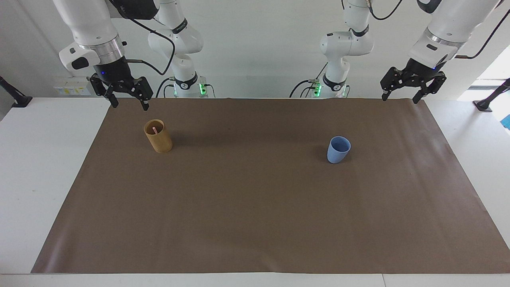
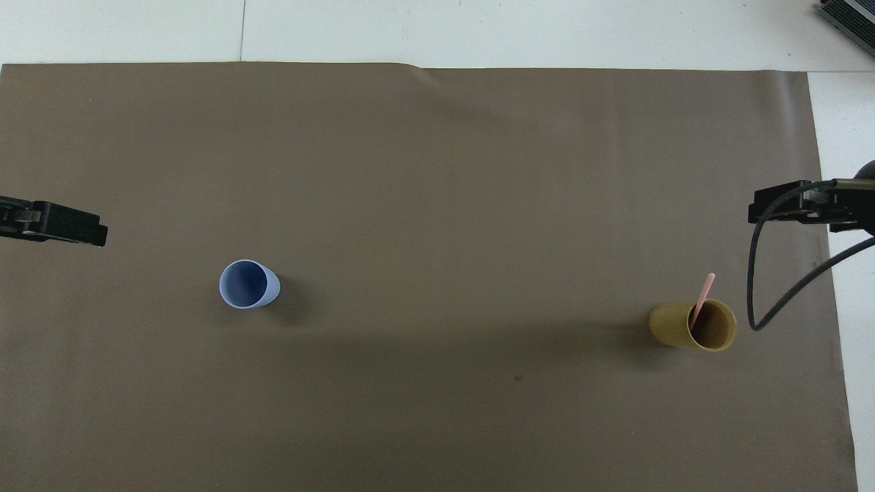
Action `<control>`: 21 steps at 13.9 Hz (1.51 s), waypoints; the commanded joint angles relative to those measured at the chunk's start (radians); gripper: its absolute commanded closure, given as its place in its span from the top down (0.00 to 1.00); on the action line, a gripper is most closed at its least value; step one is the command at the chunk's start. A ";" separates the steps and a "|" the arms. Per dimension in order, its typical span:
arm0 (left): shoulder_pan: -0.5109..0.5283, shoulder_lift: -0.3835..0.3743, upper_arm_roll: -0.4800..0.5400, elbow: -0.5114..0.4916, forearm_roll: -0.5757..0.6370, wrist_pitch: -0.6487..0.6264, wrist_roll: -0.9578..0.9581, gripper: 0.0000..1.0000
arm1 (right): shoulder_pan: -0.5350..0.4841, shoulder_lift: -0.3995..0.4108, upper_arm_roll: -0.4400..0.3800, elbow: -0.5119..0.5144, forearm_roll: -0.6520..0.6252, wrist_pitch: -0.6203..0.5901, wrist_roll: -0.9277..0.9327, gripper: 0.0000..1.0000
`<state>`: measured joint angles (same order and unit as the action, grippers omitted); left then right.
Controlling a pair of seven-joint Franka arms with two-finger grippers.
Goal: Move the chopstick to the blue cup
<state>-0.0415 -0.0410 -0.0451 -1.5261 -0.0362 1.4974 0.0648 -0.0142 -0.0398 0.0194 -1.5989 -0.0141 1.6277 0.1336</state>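
Note:
A pale pink chopstick (image 1: 154,130) stands tilted in a tan wooden holder (image 1: 158,137) on the brown mat, toward the right arm's end; it also shows in the overhead view (image 2: 703,295), sticking out of the holder (image 2: 692,326). The blue cup (image 1: 338,150) stands upright and empty toward the left arm's end, also seen from overhead (image 2: 248,285). My right gripper (image 1: 130,103) is open and empty, raised over the mat close to the holder. My left gripper (image 1: 400,98) is open and empty, raised over the mat's left-arm end, well apart from the cup.
The brown mat (image 1: 255,207) covers most of the white table (image 1: 44,159). A black cable (image 2: 772,294) hangs from the right arm beside the holder. The two arm bases (image 1: 185,85) stand at the robots' edge of the table.

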 commanded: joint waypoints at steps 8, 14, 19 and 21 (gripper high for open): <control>0.017 -0.030 -0.006 -0.026 -0.011 -0.016 0.007 1.00 | -0.012 -0.022 -0.002 -0.029 0.025 0.014 -0.017 1.00; 0.018 -0.036 -0.006 -0.046 0.007 -0.026 0.058 1.00 | -0.013 -0.023 -0.002 -0.035 0.025 0.021 -0.011 1.00; 0.023 -0.033 -0.006 -0.066 0.024 -0.014 0.119 1.00 | -0.015 -0.025 -0.002 -0.039 0.025 0.027 -0.008 1.00; 0.023 -0.027 -0.006 -0.077 0.024 0.013 0.119 1.00 | -0.015 -0.025 -0.002 -0.039 0.025 0.027 -0.014 1.00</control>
<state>-0.0337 -0.0478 -0.0433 -1.5626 -0.0242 1.4788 0.1606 -0.0174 -0.0400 0.0153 -1.6044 -0.0141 1.6293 0.1335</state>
